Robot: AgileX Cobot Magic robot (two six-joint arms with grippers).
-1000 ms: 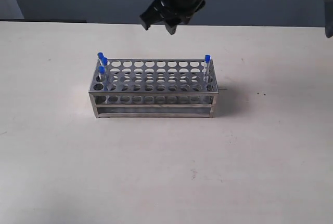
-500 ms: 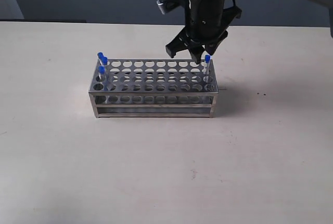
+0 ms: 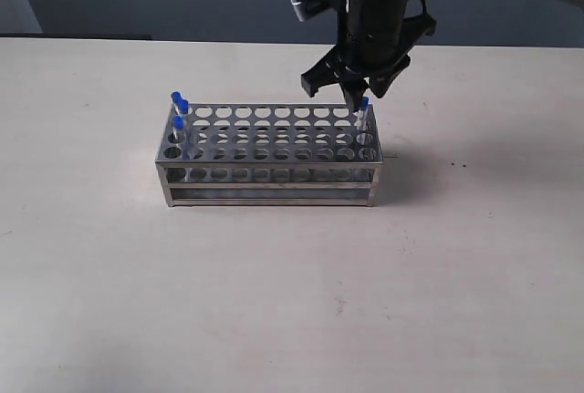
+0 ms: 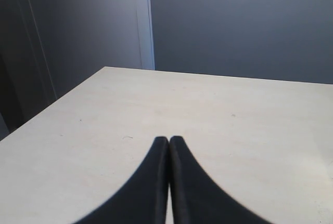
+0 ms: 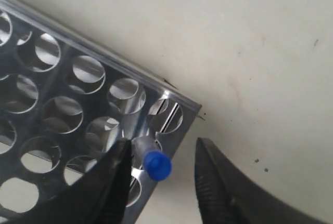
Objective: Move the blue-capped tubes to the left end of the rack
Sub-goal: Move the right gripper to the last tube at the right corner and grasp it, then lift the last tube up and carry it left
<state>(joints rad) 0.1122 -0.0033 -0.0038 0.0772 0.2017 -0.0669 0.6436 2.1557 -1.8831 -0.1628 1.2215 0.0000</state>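
While the right claw (image 5: 163,148) stands spread astride the end tube (image 5: 156,166), its lower part hidden in the rack (image 3: 274,185), the left claw (image 4: 169,141), partly cut off, is pressed together.

Steel rack (image 3: 269,167) — blue-capped tubes (image 3: 179,123) upright

Left gripper (image 4: 169,141) closed, right gripper (image 5: 162,150) spread.

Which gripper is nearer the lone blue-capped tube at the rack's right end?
Right. The right gripper straddles that blue-capped tube, jaws open around it. The left gripper is shut over bare table, rack nowhere in its view.
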